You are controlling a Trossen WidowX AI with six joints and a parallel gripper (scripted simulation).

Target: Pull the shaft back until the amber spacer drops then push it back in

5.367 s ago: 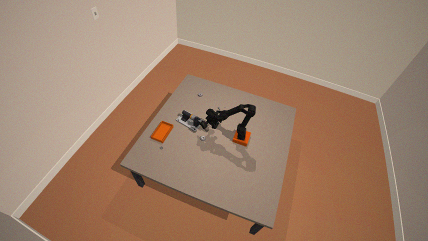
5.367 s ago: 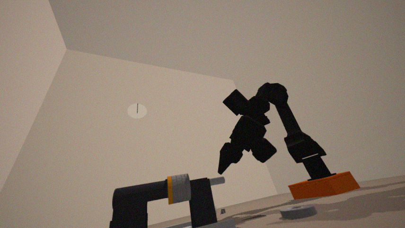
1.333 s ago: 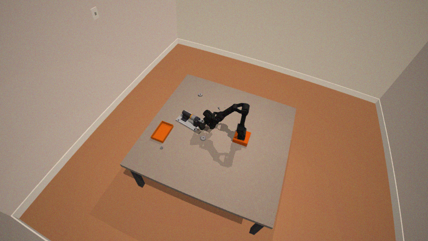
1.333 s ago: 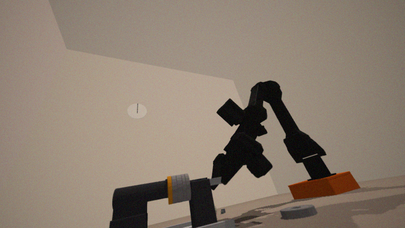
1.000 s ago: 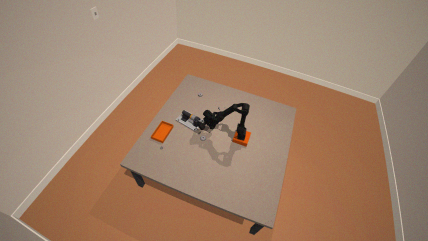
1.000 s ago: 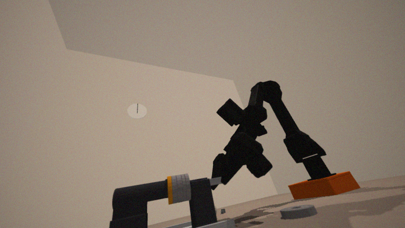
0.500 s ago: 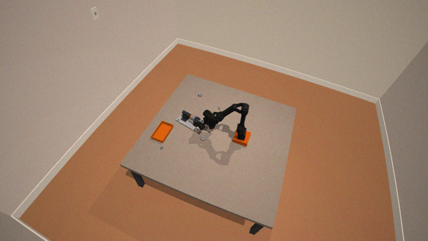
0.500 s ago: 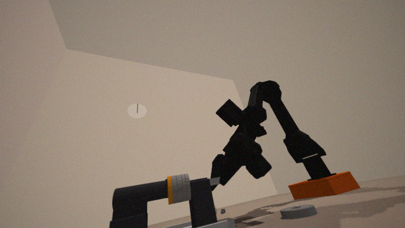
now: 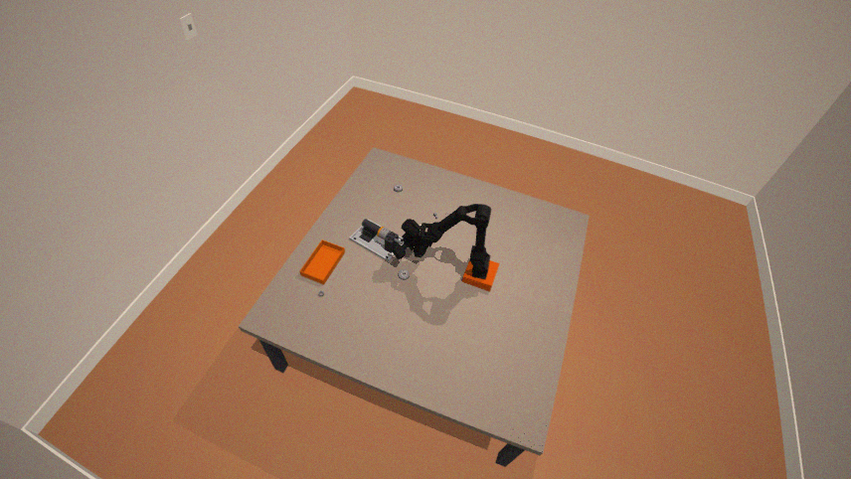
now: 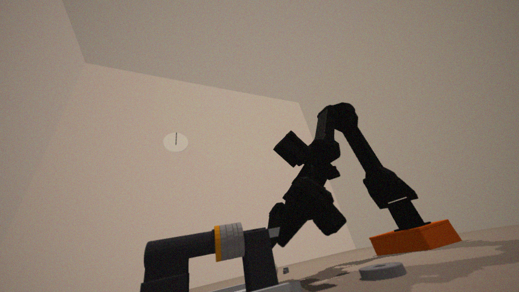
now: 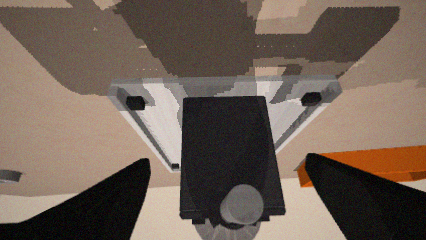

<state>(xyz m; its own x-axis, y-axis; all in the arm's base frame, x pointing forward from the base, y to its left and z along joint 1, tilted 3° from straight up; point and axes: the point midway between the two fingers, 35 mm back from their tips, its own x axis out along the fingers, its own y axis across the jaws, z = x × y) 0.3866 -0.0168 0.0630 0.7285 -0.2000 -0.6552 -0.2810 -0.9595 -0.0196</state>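
The amber spacer (image 9: 381,230) (image 10: 217,243) is on the shaft line against the big dark housing block (image 9: 370,225) (image 10: 170,250). Grey spacers (image 10: 232,241) fill the space between it and the smaller dark support block (image 10: 258,257) (image 11: 225,145). The grey shaft end (image 10: 274,232) (image 11: 242,204) sticks out of the support block on the arm's side. My gripper (image 10: 279,242) (image 11: 228,162) is open and empty, with its fingers spread to either side of the shaft end. In the exterior view a finger partly hides the shaft end. The shaft inside the spacers is hidden.
Both blocks stand on a pale base plate (image 10: 287,287) (image 11: 225,83) with dark bolts. An orange tray (image 9: 312,278) (image 11: 370,162) lies beside it. A grey ring (image 9: 403,274) (image 10: 382,272) lies near the plate, another ring (image 9: 398,188) farther back. Small parts lie about.
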